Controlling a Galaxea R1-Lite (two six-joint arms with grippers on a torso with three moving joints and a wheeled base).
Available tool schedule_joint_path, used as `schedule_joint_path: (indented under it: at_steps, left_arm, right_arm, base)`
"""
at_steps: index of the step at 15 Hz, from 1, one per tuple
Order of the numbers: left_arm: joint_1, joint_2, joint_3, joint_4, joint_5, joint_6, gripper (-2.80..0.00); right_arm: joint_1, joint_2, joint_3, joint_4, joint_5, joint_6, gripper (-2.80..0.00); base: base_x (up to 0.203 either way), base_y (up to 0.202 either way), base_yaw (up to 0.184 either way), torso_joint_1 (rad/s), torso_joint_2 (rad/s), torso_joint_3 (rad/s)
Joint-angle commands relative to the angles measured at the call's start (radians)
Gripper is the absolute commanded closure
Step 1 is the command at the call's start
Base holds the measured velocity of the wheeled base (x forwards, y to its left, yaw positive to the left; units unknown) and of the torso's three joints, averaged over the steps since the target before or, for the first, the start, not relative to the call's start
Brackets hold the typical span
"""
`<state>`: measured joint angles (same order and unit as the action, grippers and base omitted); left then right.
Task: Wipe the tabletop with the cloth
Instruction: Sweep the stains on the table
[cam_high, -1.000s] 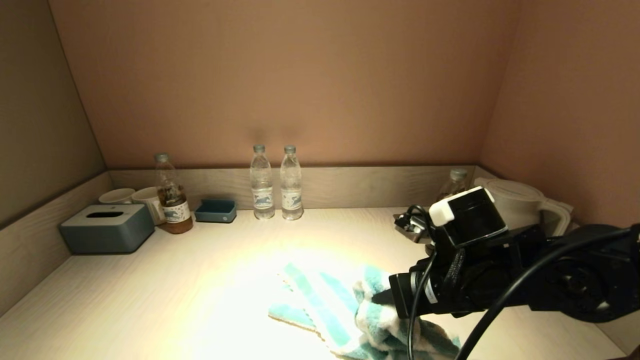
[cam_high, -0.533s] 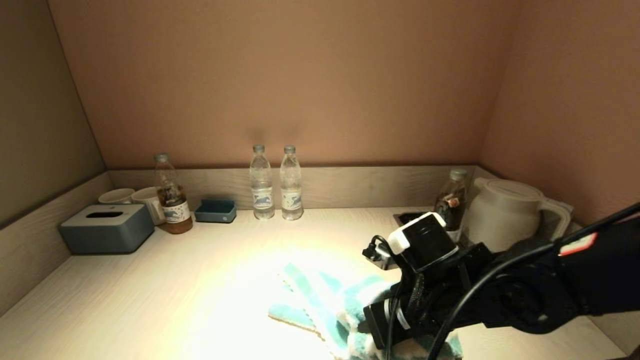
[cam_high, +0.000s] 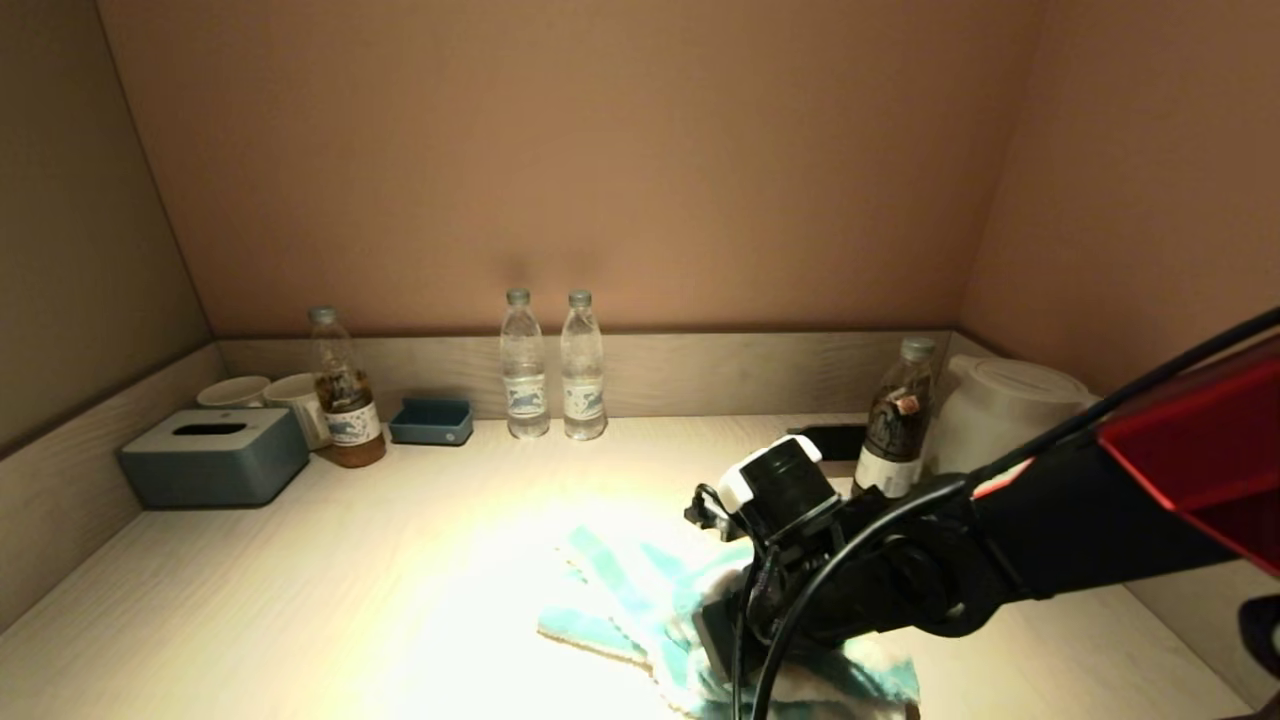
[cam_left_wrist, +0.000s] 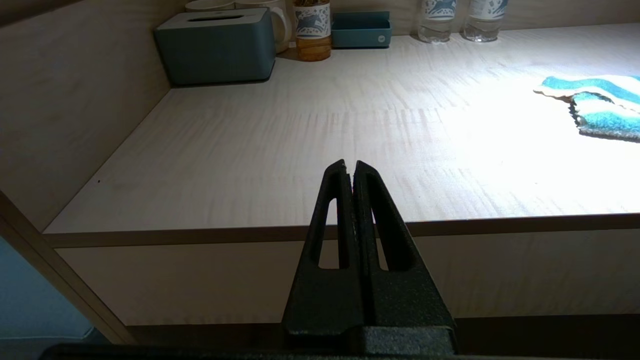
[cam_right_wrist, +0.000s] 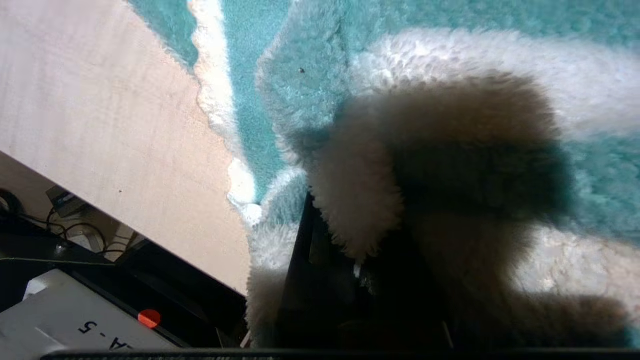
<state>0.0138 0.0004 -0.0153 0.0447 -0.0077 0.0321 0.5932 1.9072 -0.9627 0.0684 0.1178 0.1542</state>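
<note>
A teal-and-white striped cloth (cam_high: 620, 590) lies bunched on the pale wooden tabletop (cam_high: 400, 560), at the front right of centre. My right gripper (cam_high: 715, 630) is low on the table, shut on a raised fold of the cloth (cam_right_wrist: 320, 75). Its fingers (cam_right_wrist: 305, 240) are mostly buried in the pile. My left gripper (cam_left_wrist: 350, 167) is shut and empty, parked in front of the table's front edge. From there the cloth's left end (cam_left_wrist: 600, 102) shows far off.
Along the back wall stand a grey tissue box (cam_high: 215, 455), two cups (cam_high: 290, 400), a tea bottle (cam_high: 345, 400), a blue tray (cam_high: 432, 420) and two water bottles (cam_high: 525, 365). A dark bottle (cam_high: 890, 420) and a white kettle (cam_high: 1010, 410) stand at the back right.
My right arm has swept left and down toward the table's front, lowering the held fold of the cloth. The dark bottle and kettle behind it are now uncovered. The left arm has not moved.
</note>
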Motion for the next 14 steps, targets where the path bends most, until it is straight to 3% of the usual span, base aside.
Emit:
schedule_joint_path:
  at_steps: [1, 3, 7, 10, 14]
  left_arm:
    - [0.002, 0.001, 0.0, 0.0, 0.0, 0.0, 0.0]
    - [0.002, 0.001, 0.0, 0.0, 0.0, 0.0, 0.0]
    - [0.002, 0.001, 0.0, 0.0, 0.0, 0.0, 0.0]
    - [0.002, 0.001, 0.0, 0.001, 0.0, 0.0, 0.0]
    - [0.002, 0.001, 0.0, 0.0, 0.0, 0.0, 0.0]
  right_arm:
    - [0.004, 0.061, -0.055, 0.002, -0.012, 0.0, 0.0]
    - [0.002, 0.119, -0.151, 0.007, -0.013, 0.001, 0.0]
    - [-0.001, 0.135, -0.17, 0.01, -0.016, 0.003, 0.0]
    - [-0.089, 0.227, -0.315, 0.011, -0.048, 0.022, 0.0]
    - [-0.2, 0.22, -0.317, 0.028, -0.056, 0.038, 0.0]
  base:
    - [0.0, 0.0, 0.0, 0.0, 0.0, 0.0]
    - [0.0, 0.0, 0.0, 0.0, 0.0, 0.0]
    - [0.0, 0.0, 0.0, 0.0, 0.0, 0.0]
    - [0.0, 0.0, 0.0, 0.0, 0.0, 0.0]
    - [0.0, 0.0, 0.0, 0.0, 0.0, 0.0]
